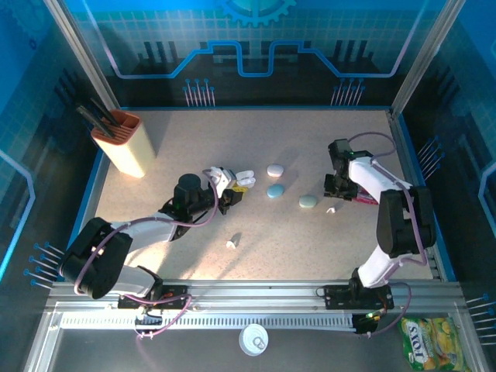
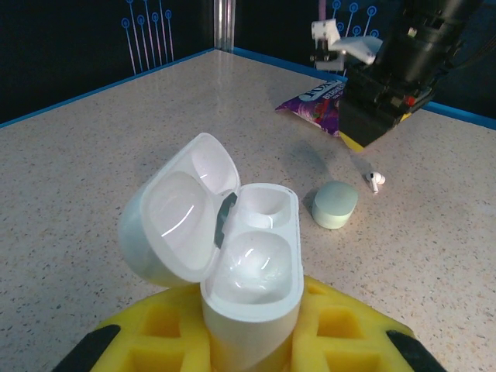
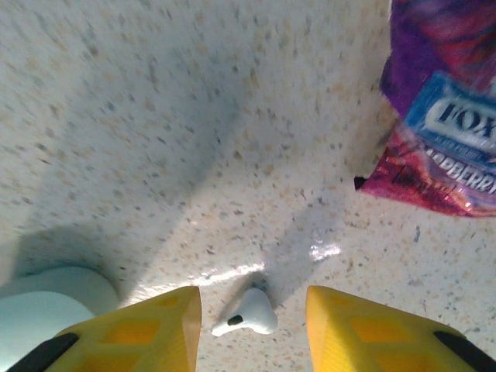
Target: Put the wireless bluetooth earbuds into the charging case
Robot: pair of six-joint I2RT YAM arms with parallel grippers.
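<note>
L claw (image 2: 248,341) is clenched on the open charging case (image 2: 256,256), yellow pads (image 2: 167,329) hugging its base. The lid (image 2: 182,217) is tipped open to one side and both wells look empty. From above, the case sits mid-table (image 1: 310,139), w/ a beige tool holder (image 1: 124,147) well off to its left near the back corner. One earbud (image 1: 232,242) lies on the table nearer the arm bases, apart from L claw, untouched.

Just right of the case is a pale pebble case (image 1: 275,170), w/ a blue one (image 1: 275,191) close in front of it, then a green pebble case (image 1: 308,201) further right.

R claw (image 3: 249,298) hangs low over the second earbud (image 3: 246,316), released, its fingers (image 3: 155,329) spread. The bud lies on the table in the gap btw them, apparently touching neither. The green pebble case shows at the lower-left corner of the R wrist view, just beside one finger. A purple snack packet (image 3: 442,132) lies past the other finger, near the bud but clear of it.
</note>
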